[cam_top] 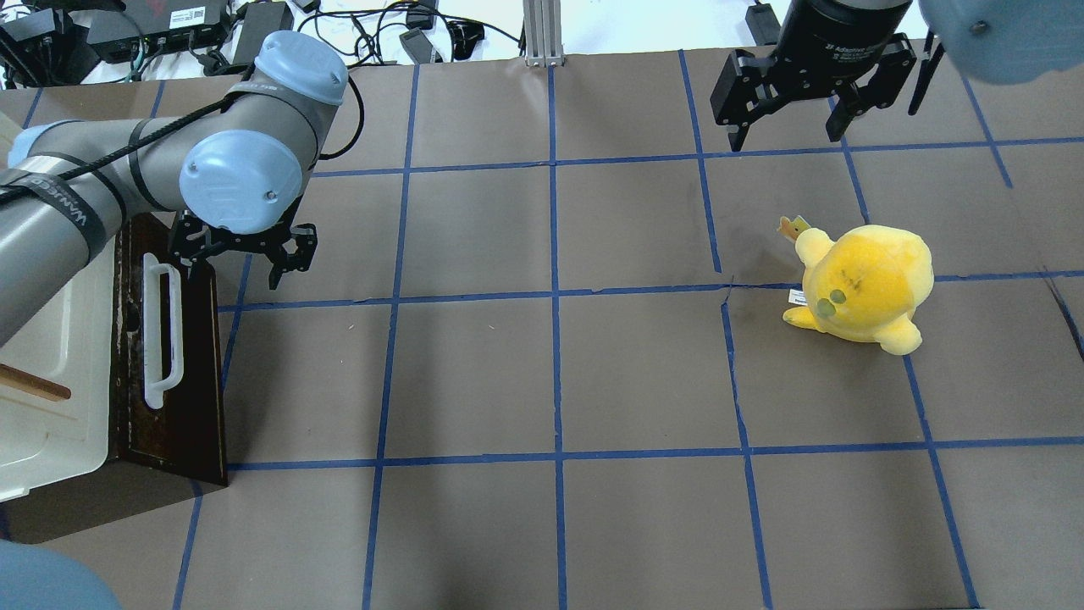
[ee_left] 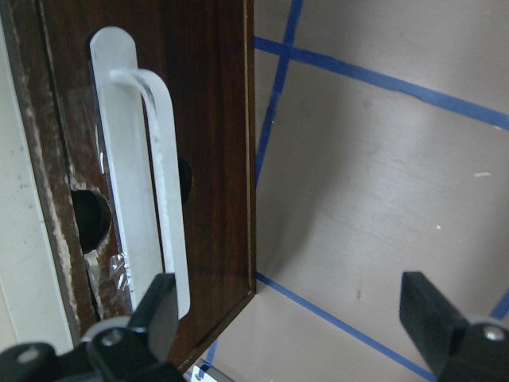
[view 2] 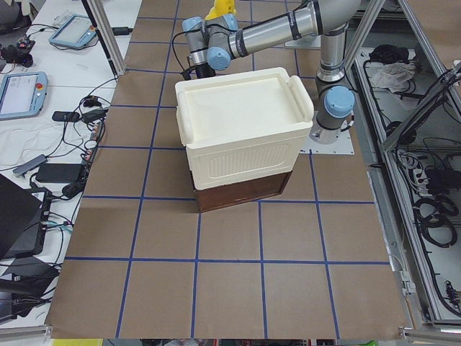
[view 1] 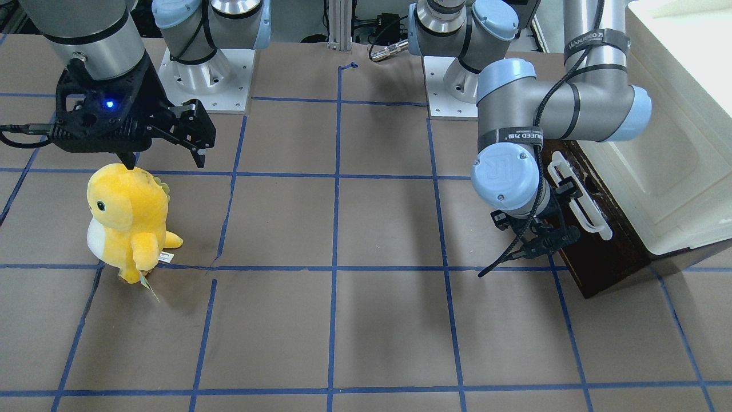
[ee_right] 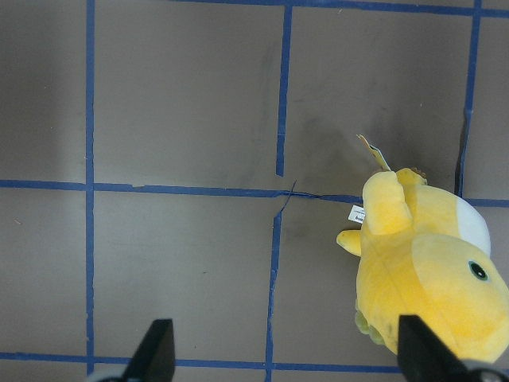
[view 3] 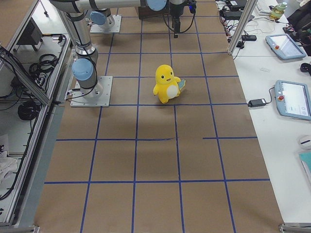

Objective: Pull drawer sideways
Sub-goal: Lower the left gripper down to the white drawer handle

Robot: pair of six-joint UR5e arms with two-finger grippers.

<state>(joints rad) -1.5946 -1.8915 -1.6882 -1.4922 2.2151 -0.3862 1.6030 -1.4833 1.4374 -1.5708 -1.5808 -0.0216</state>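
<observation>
The drawer's dark brown front panel (cam_top: 190, 373) with its long white bar handle (cam_top: 161, 335) stands at the table's left end, against the cream cabinet (cam_top: 51, 398). The pale inner box is hidden. My left gripper (cam_top: 241, 263) is open and empty beside the far end of the handle. In the left wrist view one fingertip (ee_left: 155, 306) lies in front of the handle (ee_left: 135, 183) and the other is over bare table beside the panel (ee_left: 211, 103). The front view shows it (view 1: 555, 214) by the handle (view 1: 579, 197). My right gripper (cam_top: 788, 127) is open and empty, far off.
A yellow plush toy (cam_top: 864, 284) stands on the brown table on the right, below my right gripper (ee_right: 290, 350), and also shows in the front view (view 1: 128, 217). The cream cabinet body (view 1: 675, 143) fills the table's left end. Blue tape lines grid the table.
</observation>
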